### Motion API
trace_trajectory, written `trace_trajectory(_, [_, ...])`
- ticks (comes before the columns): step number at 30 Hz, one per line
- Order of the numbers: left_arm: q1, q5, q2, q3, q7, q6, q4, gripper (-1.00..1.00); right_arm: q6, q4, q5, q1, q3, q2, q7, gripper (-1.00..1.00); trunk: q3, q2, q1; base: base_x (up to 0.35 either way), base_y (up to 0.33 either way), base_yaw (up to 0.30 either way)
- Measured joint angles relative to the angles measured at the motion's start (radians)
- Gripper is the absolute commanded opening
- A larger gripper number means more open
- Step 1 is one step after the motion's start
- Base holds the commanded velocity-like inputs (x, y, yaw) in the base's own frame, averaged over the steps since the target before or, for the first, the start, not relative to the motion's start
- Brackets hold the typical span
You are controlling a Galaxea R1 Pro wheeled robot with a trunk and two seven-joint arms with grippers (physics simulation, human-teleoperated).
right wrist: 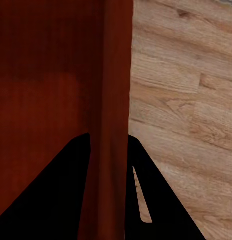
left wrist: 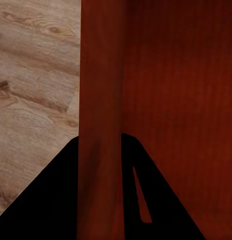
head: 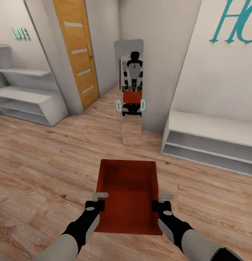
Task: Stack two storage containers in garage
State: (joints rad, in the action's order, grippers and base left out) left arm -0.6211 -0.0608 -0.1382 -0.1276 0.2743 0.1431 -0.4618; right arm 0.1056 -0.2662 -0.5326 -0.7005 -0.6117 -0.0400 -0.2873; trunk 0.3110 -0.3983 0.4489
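One container (head: 129,188) (orange-red), two grippers, one mirror (head: 130,90).

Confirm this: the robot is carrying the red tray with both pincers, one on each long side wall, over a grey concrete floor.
Not quite. The floor is light wood planks, not grey concrete, as the head view shows. The rest holds: the left pincer and the right pincer each grip a long side wall of the red tray.

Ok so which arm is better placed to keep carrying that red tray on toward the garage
Neither alone: the left gripper clamps the storage container on its left wall and the right gripper on its right wall, symmetrically. Carrying on with both looks safest.
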Motion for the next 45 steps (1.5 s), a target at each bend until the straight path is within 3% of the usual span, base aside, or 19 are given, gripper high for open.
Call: trace_trajectory(45, [0.0, 0.002, -0.001, 0.001, 0.0, 0.0, 0.0, -1.0, 0.0, 0.0, 0.0, 0.0, 0.001, 0.001, 0.001, -1.0, 0.0, 0.0, 0.0, 0.322, 0.0, 0.267])
